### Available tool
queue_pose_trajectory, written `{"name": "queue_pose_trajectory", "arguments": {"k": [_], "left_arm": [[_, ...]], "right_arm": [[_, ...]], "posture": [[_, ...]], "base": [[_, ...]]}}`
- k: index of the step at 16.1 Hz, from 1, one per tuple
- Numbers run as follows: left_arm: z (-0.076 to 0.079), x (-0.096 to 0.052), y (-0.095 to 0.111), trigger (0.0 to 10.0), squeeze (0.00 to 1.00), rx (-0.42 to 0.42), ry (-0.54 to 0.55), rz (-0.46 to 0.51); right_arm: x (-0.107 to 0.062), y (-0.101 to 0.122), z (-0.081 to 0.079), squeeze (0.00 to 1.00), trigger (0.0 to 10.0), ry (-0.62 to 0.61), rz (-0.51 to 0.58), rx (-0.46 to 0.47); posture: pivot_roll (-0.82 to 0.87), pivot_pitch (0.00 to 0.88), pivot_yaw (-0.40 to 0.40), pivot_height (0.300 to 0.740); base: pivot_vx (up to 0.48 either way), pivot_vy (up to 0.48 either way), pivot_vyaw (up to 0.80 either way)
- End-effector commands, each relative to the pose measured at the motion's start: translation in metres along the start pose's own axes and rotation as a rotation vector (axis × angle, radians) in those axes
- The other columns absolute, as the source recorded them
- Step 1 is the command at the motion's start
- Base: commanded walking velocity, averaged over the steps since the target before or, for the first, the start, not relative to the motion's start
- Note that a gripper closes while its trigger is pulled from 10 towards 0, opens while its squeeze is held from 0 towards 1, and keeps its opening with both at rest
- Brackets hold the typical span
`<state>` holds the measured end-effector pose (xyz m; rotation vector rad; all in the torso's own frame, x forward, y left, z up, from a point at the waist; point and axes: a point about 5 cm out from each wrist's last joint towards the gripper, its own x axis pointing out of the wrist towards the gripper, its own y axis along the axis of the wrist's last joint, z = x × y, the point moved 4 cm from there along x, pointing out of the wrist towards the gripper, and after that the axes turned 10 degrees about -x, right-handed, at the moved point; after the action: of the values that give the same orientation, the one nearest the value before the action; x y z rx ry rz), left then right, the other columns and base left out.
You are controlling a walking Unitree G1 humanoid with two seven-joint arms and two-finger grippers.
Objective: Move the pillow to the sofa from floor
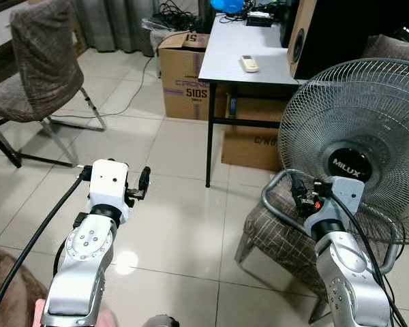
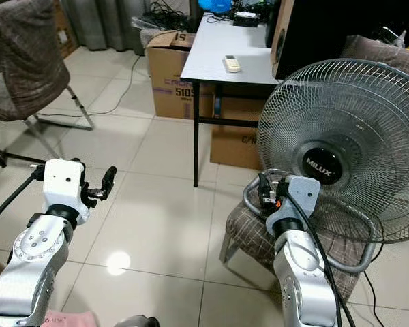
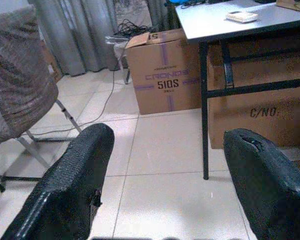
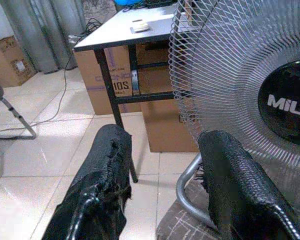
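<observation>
Both arms raised over tiled floor, nothing held. Left gripper spread wide, facing the table; right gripper also spread, just beside the fan, above a chair near the table. Pillow not identifiable; a pink bit at the frame edge, well short of the table, cannot tell what. Sofa not identifiable either. Step in hand looks like searching: best to turn or tilt the head down, find the pillow, keep arms clear of fan. Writing: fan hub "MILUX"; box under the table side reads "510S", another box "C/NO".
</observation>
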<state>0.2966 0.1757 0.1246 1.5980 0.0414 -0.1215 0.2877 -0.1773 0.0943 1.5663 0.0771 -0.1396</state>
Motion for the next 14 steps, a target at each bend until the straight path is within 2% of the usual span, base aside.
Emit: {"name": "queue_pose_trajectory", "arguments": {"k": [1, 3, 14], "left_arm": [[0.0033, 0.0020, 0.0023, 10.0, 0.00, 0.010, -0.019, 0.009], [0.0038, 0.0016, 0.0025, 10.0, 0.00, 0.008, -0.019, 0.010], [0.0041, 0.0035, 0.0026, 10.0, 0.00, 0.015, -0.020, 0.012]], "right_arm": [[-0.0011, 0.0057, -0.0011, 0.00, 10.0, 0.007, 0.015, 0.006], [-0.0005, 0.0073, -0.0010, 0.00, 10.0, 0.002, 0.021, -0.021], [0.0014, 0.0049, -0.0010, 0.00, 10.0, -0.003, 0.009, -0.023]], "posture": [[0.00, 0.000, 0.020, 0.740], [0.00, 0.000, 0.018, 0.740], [0.01, 0.000, 0.013, 0.740]], "base": [[0.000, 0.000, 0.00], [-0.246, 0.000, 0.00], [-0.286, 0.000, 0.00]]}}
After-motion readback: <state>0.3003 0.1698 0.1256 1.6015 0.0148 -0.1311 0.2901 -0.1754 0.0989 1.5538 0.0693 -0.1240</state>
